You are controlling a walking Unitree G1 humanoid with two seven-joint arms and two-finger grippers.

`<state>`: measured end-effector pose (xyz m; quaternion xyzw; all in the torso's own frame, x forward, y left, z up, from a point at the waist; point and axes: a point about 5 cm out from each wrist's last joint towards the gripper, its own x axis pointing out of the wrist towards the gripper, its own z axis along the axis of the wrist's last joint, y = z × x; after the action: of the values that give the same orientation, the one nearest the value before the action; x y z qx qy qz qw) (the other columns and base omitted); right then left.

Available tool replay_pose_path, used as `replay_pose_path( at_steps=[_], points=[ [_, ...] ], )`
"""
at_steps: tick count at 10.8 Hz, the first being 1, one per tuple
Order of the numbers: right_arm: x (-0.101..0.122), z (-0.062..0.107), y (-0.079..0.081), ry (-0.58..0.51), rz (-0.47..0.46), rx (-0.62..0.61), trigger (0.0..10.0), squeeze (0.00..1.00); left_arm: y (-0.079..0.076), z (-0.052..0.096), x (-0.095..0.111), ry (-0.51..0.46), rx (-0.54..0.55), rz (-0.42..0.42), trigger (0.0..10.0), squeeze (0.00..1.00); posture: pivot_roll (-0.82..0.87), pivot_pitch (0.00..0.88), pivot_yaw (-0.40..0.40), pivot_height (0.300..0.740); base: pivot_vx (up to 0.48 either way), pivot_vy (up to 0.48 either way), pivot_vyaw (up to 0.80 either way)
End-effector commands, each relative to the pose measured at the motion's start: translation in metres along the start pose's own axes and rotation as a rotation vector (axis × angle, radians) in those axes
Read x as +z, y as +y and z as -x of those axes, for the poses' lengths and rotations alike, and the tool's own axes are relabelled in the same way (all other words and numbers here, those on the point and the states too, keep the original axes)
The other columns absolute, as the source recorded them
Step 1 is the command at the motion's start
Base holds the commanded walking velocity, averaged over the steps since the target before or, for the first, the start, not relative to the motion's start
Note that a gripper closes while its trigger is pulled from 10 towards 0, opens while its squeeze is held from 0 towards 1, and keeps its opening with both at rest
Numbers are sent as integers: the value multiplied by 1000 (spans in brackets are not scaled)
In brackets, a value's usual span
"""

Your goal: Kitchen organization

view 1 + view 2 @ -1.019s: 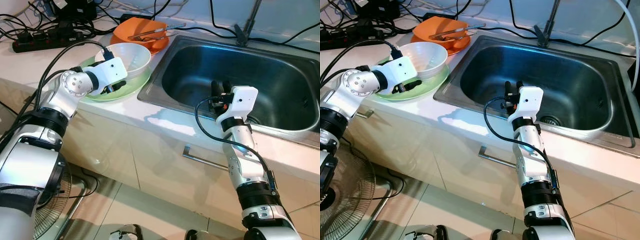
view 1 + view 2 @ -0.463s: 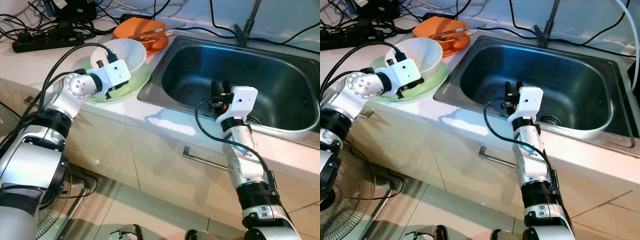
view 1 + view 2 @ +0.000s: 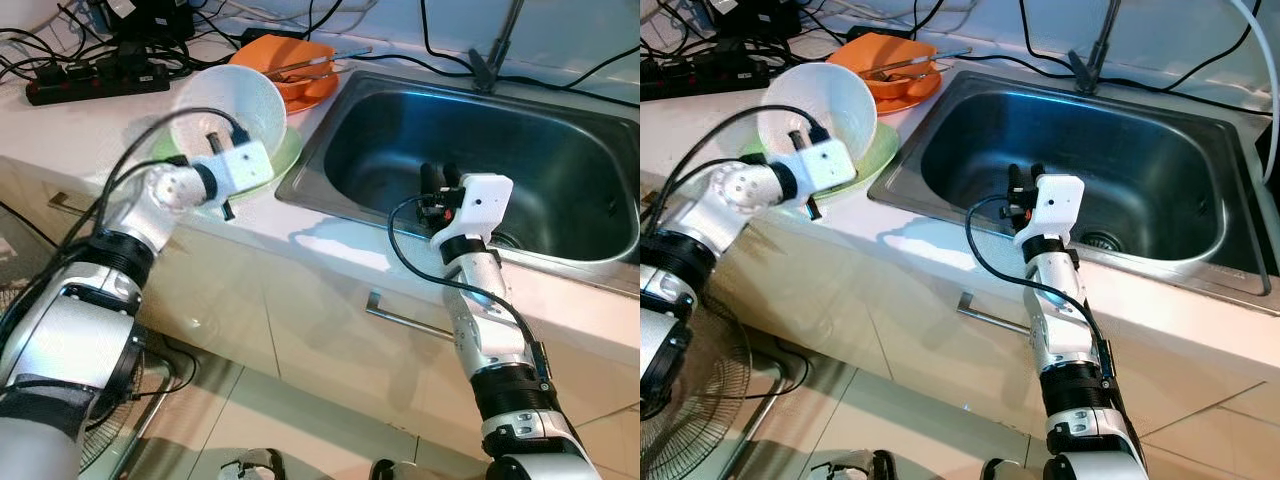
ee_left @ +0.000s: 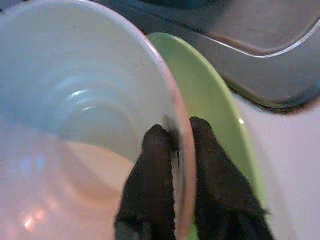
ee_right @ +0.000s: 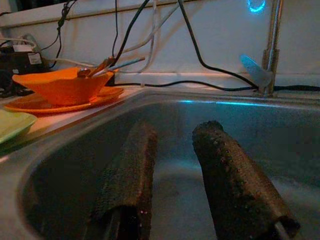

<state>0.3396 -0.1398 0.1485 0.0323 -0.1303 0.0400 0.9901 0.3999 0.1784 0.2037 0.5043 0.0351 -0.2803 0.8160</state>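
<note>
Left wrist view: left gripper (image 4: 176,142) pinches white bowl (image 4: 75,115) rim, tilted above green plate (image 4: 215,115).
Right gripper (image 5: 175,150): fingers parted, over sink (image 3: 520,150).

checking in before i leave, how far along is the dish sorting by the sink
Early stage, by the look of it. Done: nothing sits in the sink yet. In hand: the left gripper pinches the rim of the white bowl, tipped up off the green plate. The right gripper waits open over the basin. Left: placing the bowl, then the green plate and the orange dishes holding utensils.
</note>
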Motion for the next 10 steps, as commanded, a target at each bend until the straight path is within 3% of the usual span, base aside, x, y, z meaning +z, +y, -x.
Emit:
replay_pose_path(
  at_steps=[1,4,6,7,8,10],
  points=[
    [2,-4,3,-2,-2,7,10000,0,1,0,3,-4,12,-51,0,0,70,30,32,740,0,0,0],
    [2,-4,3,-1,-4,1,10000,0,23,6,13,8,204,-225,0,0,71,37,32,740,0,0,0],
    [1,-4,4,0,-6,-1,10000,0,35,9,22,-7,325,-291,0,0,72,38,34,740,0,0,0],
    [1,-4,4,-1,-8,-2,10000,0,39,10,35,-62,381,-333,6353,0,71,40,35,740,0,0,0],
    [1,-5,4,-3,-8,-4,10000,0,37,9,48,-127,409,-346,10000,0,71,41,35,740,0,0,0],
    [8,-8,-2,-23,-9,-20,10000,0,15,1,73,-247,387,-337,10000,0,67,44,35,740,0,0,0]
  ],
)
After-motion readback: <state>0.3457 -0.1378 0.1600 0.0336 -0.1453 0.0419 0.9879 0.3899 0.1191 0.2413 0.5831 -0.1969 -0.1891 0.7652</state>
